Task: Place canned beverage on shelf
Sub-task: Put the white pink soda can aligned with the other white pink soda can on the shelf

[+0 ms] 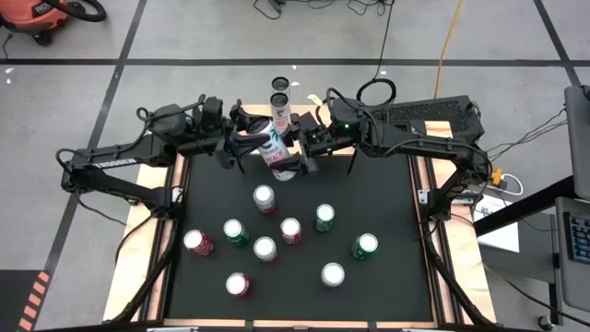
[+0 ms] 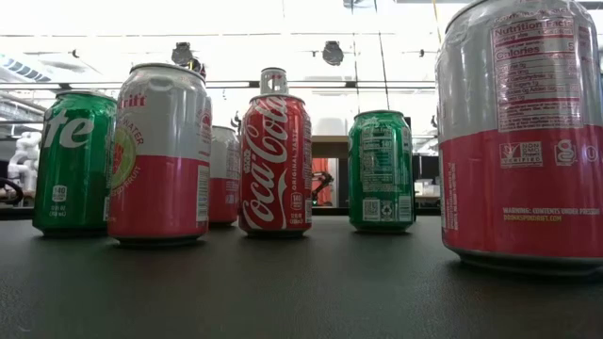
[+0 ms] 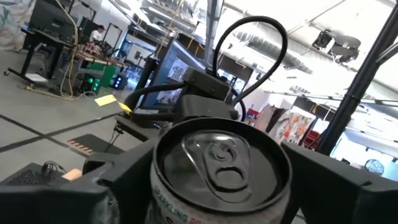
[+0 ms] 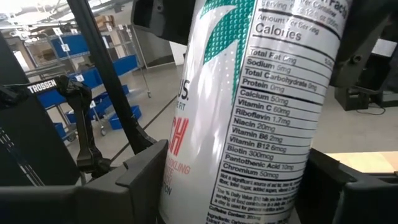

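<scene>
Both dark arms reach in from the desk's side edges and meet at the middle of its far edge, elbows bent, wrists turned toward each other. Between them a tall white can (image 1: 274, 148) with teal and red print is tilted off upright, held above the black mat (image 1: 387, 203) at that far edge. The left gripper (image 1: 247, 145) has its jaws around the can's top end; in the left wrist view the pull-tab lid (image 3: 222, 163) fills the space between its fingers (image 3: 127, 171). The right gripper (image 1: 300, 143) has its jaws clamped on the can's body, the nutrition label (image 4: 273, 118) pressed close in the right wrist view.

The shelf (image 1: 304, 100) stands at the far edge just behind the grippers, mostly covered by them, with two cans (image 1: 279, 97) upright on it.

The desk is a black mat framed by light wooden side strips (image 1: 138, 231). Nine short cans (image 1: 265, 248) stand upright in a loose cluster across its middle and near half, red, green and pink-and-white, none touching. The far corners and side margins of the mat are bare.

Around it lies grey floor with black tape lines, a yellow cable (image 1: 447, 46) and an orange vacuum (image 1: 37, 14)
</scene>
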You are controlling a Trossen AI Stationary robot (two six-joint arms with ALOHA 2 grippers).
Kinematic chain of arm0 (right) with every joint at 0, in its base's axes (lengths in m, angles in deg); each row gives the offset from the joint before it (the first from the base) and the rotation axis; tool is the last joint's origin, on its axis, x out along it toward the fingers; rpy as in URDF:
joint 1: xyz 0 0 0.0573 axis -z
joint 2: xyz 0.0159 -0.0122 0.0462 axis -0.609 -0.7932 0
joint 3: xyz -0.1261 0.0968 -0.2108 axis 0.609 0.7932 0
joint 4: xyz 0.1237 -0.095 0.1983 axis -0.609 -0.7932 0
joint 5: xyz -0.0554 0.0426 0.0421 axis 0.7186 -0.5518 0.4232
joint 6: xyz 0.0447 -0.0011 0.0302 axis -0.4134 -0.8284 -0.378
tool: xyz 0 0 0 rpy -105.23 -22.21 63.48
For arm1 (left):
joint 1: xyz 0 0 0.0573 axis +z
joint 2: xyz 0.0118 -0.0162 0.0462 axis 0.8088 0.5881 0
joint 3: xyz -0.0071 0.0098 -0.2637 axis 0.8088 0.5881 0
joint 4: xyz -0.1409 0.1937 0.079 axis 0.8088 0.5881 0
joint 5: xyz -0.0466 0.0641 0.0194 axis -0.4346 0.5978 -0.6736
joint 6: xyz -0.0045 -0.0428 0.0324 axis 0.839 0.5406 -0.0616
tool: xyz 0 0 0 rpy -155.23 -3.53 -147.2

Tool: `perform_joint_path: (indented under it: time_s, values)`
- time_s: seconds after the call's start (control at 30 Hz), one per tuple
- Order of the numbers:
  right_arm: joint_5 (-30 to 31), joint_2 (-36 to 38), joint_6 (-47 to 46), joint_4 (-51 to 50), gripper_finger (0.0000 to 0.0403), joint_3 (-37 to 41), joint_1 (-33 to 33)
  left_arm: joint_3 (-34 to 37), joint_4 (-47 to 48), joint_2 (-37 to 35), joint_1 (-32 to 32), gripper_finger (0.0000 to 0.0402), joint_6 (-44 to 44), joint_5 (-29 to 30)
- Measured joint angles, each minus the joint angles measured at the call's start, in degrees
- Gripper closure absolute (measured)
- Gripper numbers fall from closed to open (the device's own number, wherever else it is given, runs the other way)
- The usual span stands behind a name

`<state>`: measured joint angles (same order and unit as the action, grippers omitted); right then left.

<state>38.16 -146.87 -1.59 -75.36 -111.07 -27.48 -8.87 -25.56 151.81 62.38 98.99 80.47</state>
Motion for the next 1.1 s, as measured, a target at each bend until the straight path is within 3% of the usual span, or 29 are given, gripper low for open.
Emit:
perform_joint_path:
  time_s: [0.3,1.1]
  values:
    - [0.1,0.0,0.5,-0.2,0.0140,0.0,0.0,0.0,0.5,0.0,0.7,0.0145,-0.8,0.2]
    - [0.1,0.0,-8.2,-5.6,0.0073,0.0,1.1,0.0,2.2,0.0,1.0,0.0152,-0.6,-1.0]
